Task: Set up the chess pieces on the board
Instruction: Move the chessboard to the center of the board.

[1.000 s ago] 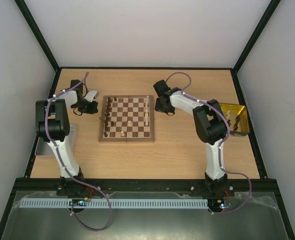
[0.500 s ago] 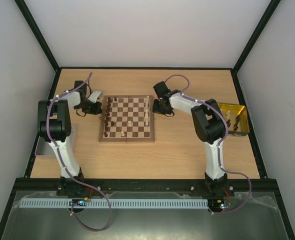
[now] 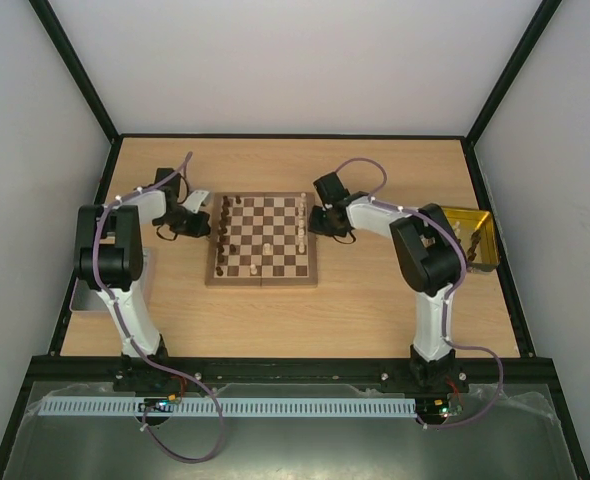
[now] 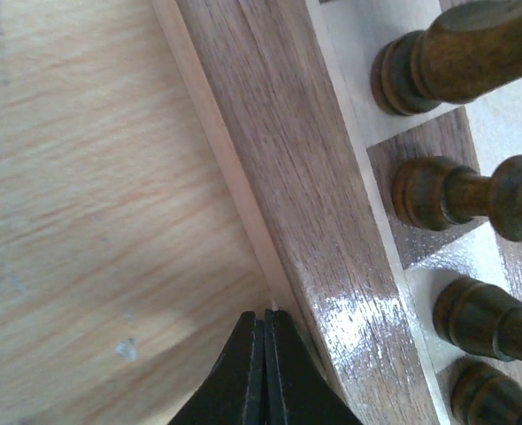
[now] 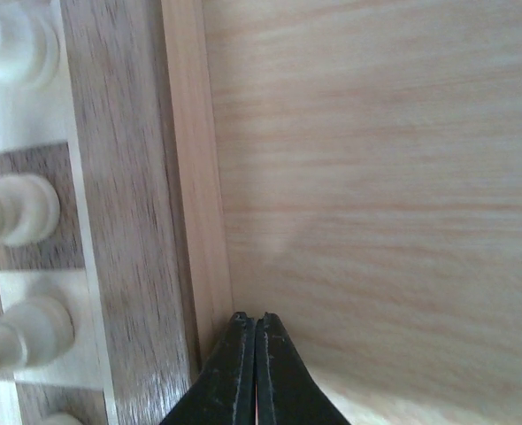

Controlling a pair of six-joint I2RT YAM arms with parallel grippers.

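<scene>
Board (image 3: 270, 225) shifted right | yellow tray (image 3: 488, 240) holds chess pieces (image 3: 472, 252)

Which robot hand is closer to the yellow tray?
Right. The right gripper sits at the chessboard right rim, toward the yellow tray; the left gripper sits at its left rim.

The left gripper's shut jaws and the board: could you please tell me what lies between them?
Nothing shows there: in the left wrist view, the left gripper sits tip-first right against the board, at its brown rim.
</scene>
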